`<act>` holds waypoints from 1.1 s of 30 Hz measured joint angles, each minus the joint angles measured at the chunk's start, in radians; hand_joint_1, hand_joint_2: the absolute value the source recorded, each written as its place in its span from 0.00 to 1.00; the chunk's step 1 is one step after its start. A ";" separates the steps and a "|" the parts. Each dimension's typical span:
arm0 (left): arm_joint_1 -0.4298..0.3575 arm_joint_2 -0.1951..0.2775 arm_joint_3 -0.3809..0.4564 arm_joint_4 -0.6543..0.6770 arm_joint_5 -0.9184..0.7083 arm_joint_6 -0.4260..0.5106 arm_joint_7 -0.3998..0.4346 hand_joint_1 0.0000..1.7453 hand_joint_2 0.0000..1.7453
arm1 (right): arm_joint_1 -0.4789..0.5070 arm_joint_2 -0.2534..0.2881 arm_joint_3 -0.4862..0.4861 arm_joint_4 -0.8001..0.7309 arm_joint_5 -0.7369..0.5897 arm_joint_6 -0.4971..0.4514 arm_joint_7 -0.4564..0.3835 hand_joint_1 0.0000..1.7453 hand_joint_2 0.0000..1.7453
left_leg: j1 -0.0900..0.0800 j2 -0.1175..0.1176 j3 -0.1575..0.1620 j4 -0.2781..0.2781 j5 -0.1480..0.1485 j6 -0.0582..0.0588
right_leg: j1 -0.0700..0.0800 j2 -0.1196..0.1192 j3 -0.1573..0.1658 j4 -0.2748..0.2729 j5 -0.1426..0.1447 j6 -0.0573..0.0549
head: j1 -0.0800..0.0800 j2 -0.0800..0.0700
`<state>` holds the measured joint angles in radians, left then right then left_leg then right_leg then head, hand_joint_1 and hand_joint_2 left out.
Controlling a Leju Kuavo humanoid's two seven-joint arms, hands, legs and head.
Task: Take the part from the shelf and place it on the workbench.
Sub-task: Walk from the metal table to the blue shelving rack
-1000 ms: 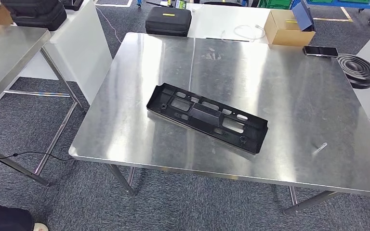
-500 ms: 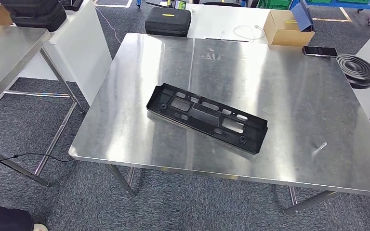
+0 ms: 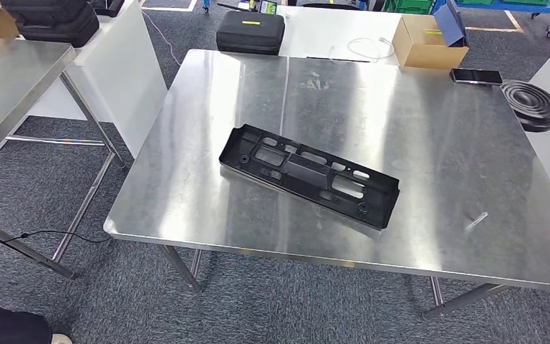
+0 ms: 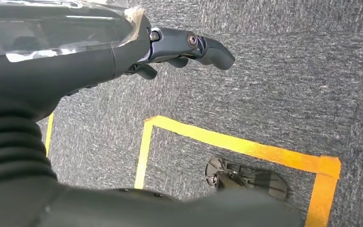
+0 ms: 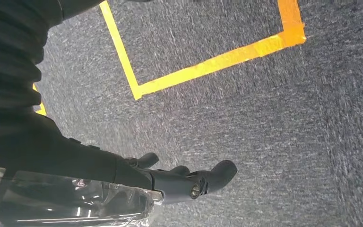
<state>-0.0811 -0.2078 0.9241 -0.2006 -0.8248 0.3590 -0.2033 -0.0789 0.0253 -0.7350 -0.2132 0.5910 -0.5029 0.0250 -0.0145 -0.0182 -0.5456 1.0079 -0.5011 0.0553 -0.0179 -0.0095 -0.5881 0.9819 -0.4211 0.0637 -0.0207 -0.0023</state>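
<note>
Part (image 3: 309,175), a long black plastic frame, lies flat and slanted at the centre of the head view on the steel counter (image 3: 430,150); a phone (image 3: 476,76) sits at upper right.

Left wrist view: the left robot hand (image 4: 179,49) hangs released over grey carpet (image 4: 288,85).

Right wrist view: the right robot hand (image 5: 179,177) hangs released too, grasping nothing.

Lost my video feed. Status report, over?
Left hand and right hand empty, hanging over carpet. Long black plastic part flat on steel workbench. Nothing obstructing.
</note>
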 joint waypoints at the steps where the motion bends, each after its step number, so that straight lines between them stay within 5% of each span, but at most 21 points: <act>1: 0.000 0.000 0.001 0.000 0.000 0.002 0.002 0.00 0.00 | 0.000 0.001 0.000 0.000 0.000 0.000 0.000 0.00 1.00 | -0.002 0.000 0.000 0.000 0.000 0.001 | -0.001 0.000 0.000 0.000 0.000 0.001 | 0.000 0.000; 6: 0.000 0.000 0.003 0.000 0.000 0.007 0.006 0.00 0.00 | 0.000 0.009 -0.001 0.000 0.003 -0.005 0.000 0.00 1.00 | -0.001 0.002 0.006 -0.010 0.008 0.019 | -0.009 0.001 -0.006 0.012 -0.007 0.010 | 0.000 0.000; 8: -0.001 -0.001 0.004 0.000 -0.001 0.008 0.006 0.00 0.00 | 0.000 0.008 -0.002 0.000 0.003 -0.006 0.000 0.00 1.00 | 0.005 0.005 0.012 -0.017 0.013 0.027 | -0.011 0.003 -0.043 0.094 -0.050 0.003 | 0.005 0.000; 10: -0.002 -0.001 0.004 0.000 -0.001 0.008 0.007 0.00 0.00 | 0.002 0.008 -0.004 0.000 0.003 -0.006 0.000 0.00 1.00 | 0.005 0.007 0.012 -0.016 0.014 0.028 | -0.010 0.005 -0.106 0.233 -0.109 -0.003 | 0.009 0.000; 12: -0.002 -0.002 0.006 0.000 -0.001 0.008 0.008 0.00 0.00 | 0.004 0.007 -0.007 0.000 0.004 -0.006 -0.002 0.00 1.00 | 0.006 0.008 0.012 -0.015 0.015 0.027 | -0.011 0.006 -0.132 0.301 -0.129 0.004 | 0.010 0.000; 13: -0.002 -0.002 0.007 0.000 -0.001 0.008 0.009 0.00 0.00 | 0.005 0.006 -0.008 0.000 0.005 -0.007 -0.004 0.00 1.00 | 0.007 0.007 0.013 -0.015 0.014 0.026 | -0.012 0.005 -0.116 0.275 -0.115 0.013 | 0.010 0.000; 15: -0.002 -0.002 0.008 0.000 0.000 0.008 0.011 0.00 0.00 | 0.004 0.004 -0.009 0.000 0.008 -0.007 -0.009 0.00 1.00 | 0.010 0.007 0.014 -0.012 0.010 0.018 | -0.015 0.005 -0.035 0.133 -0.070 0.029 | 0.011 0.000; 17: -0.002 -0.003 0.009 0.000 0.001 0.009 0.012 0.00 0.00 | 0.003 0.002 -0.011 0.000 0.010 -0.008 -0.011 0.00 1.00 | 0.009 0.005 0.015 -0.007 0.005 0.004 | -0.010 0.011 0.025 0.036 -0.042 0.025 | 0.011 0.000; 21: -0.003 -0.004 0.010 0.000 0.001 0.010 0.016 0.00 0.00 | -0.001 0.000 -0.016 0.000 0.012 -0.012 -0.010 0.00 1.00 | 0.010 0.002 0.011 0.007 -0.008 -0.019 | -0.012 0.016 0.029 0.025 -0.041 -0.006 | 0.010 0.000; 23: -0.003 -0.004 0.011 0.000 0.000 0.010 0.017 0.00 0.00 | -0.001 0.000 -0.017 0.000 0.014 -0.012 -0.010 0.00 1.00 | 0.015 0.006 -0.013 0.066 -0.060 -0.030 | -0.017 0.013 0.024 0.022 -0.035 -0.023 | 0.008 0.000; 25: -0.003 -0.004 0.011 0.000 -0.001 0.010 0.017 0.00 0.00 | -0.001 -0.001 -0.018 0.000 0.015 -0.012 -0.010 0.00 1.00 | 0.019 0.010 -0.062 0.189 -0.140 -0.039 | -0.013 0.008 0.015 0.022 -0.030 -0.037 | 0.007 0.000; 27: -0.003 -0.004 0.011 0.000 -0.002 0.010 0.017 0.00 0.00 | -0.001 -0.002 -0.019 0.000 0.015 -0.012 -0.010 0.00 1.00 | 0.022 0.010 -0.089 0.271 -0.171 -0.044 | -0.009 0.005 0.004 0.023 -0.023 -0.042 | 0.007 0.000; 28: -0.003 -0.004 0.011 0.000 -0.004 0.010 0.018 0.00 0.00 | -0.001 -0.002 -0.021 0.000 0.015 -0.013 -0.010 0.00 1.00 | 0.023 0.011 -0.076 0.261 -0.157 -0.044 | -0.008 0.004 0.000 0.023 -0.019 -0.042 | 0.007 0.000; 31: -0.005 -0.004 0.011 0.000 -0.010 0.009 0.018 0.00 0.00 | -0.001 -0.002 -0.024 0.000 0.014 -0.013 -0.009 0.00 1.00 | 0.025 0.013 0.044 0.075 -0.076 -0.038 | -0.006 0.004 -0.007 0.024 -0.006 -0.032 | 0.006 0.000; 33: -0.008 -0.005 0.011 0.000 -0.012 0.009 0.019 0.00 0.00 | -0.001 -0.003 -0.025 0.000 0.012 -0.014 -0.009 0.00 1.00 | 0.021 0.013 0.087 -0.001 -0.054 -0.032 | -0.003 0.004 -0.008 0.025 0.002 -0.019 | 0.009 0.000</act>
<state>-0.0894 -0.2124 0.9354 -0.2003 -0.8368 0.3680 -0.1840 -0.0800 0.0219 -0.7599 -0.2135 0.6035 -0.5169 0.0156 0.0060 -0.0053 -0.4583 1.0071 -0.5547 0.0232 -0.0208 -0.0054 -0.5959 1.0074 -0.4193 0.0446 -0.0119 -0.0023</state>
